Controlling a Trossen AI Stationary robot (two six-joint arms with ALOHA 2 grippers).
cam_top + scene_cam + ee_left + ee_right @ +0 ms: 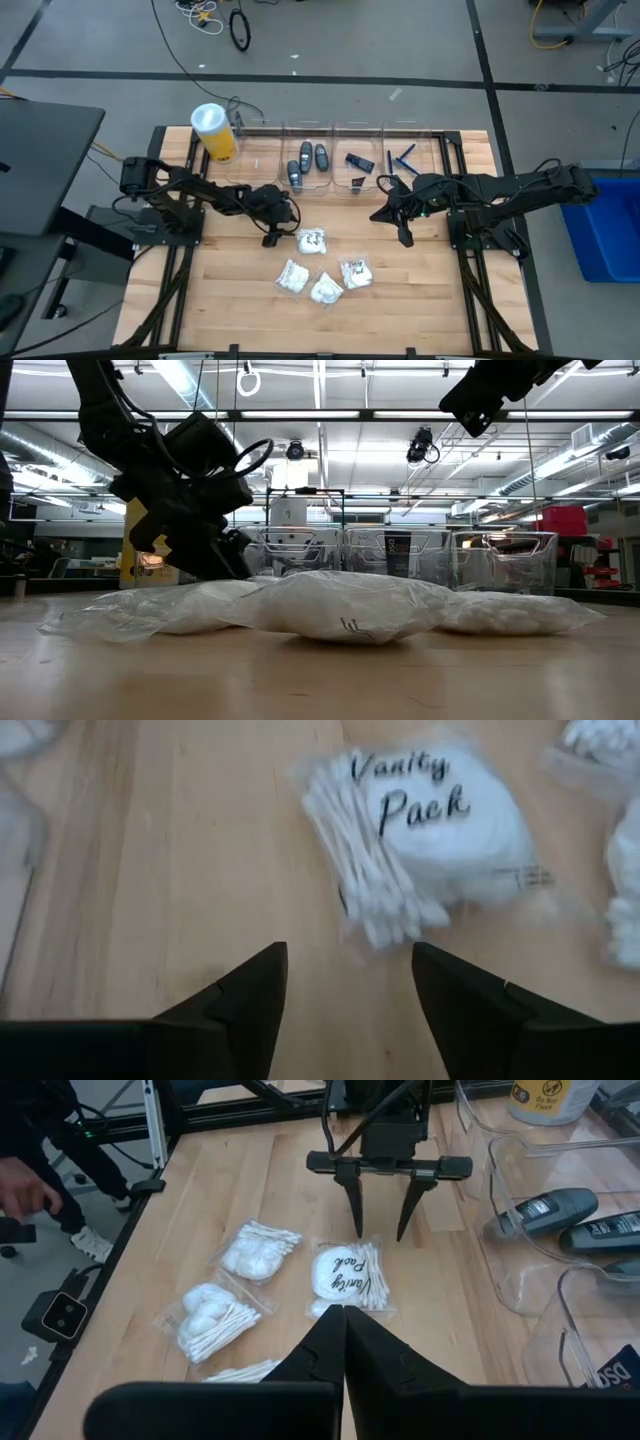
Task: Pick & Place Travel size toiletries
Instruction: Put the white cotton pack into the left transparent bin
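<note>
Several white plastic packets of cotton swabs lie flat on the wooden table [230, 300]. The one marked "Vanity Pack" [420, 830] [312, 240] lies nearest my left gripper [350, 982] [380, 1232]. That gripper stands open just to the packet's left, low over the table and slanting down, touching nothing. My right gripper [343, 1342] [403, 235] is shut and empty, held up above the table to the right of the packets. Dark grey pieces [305, 160] and thin blue razors [402, 158] lie in clear bins along the far edge.
A row of clear plastic bins [340, 150] lines the far edge, with a tall yellow cylinder [215, 132] at its left end. Three more packets [325, 290] lie nearer the front edge. A person's hand [20, 1190] shows beyond the table's near edge.
</note>
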